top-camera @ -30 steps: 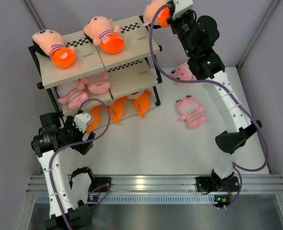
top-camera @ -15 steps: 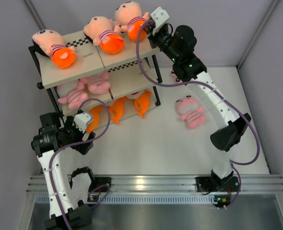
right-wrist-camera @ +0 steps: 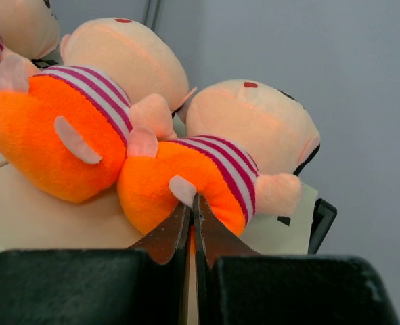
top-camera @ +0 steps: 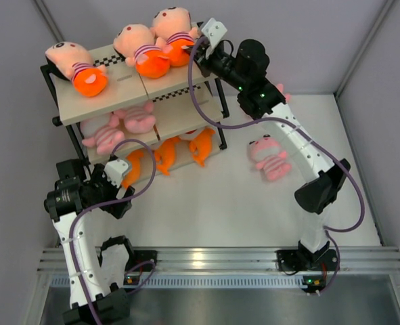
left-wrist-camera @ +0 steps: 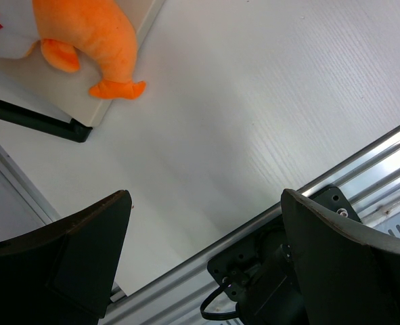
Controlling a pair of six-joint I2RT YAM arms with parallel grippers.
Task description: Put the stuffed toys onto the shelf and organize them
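My left arm sits folded low, left pincer (left-wrist-camera: 205,203) released over the desk (top-camera: 220,203). An orange fish (left-wrist-camera: 91,34) lies on the bottom board of the shelf (top-camera: 118,88), just beyond. My right arm reaches to the top board, right pincer (right-wrist-camera: 193,203) clenched on the orange bottom of the rightmost doll (right-wrist-camera: 213,166). It has a peach head and striped shirt and lies against its neighbour.

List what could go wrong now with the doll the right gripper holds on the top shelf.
1. The right gripper pinches the held doll by its orange bottom; the fabric may snag and drag out when the arm retreats.
2. The held doll lies near the end corner of the top board, so a tug could tip it off.
3. It touches the neighbouring doll; pushing farther may shove that one.
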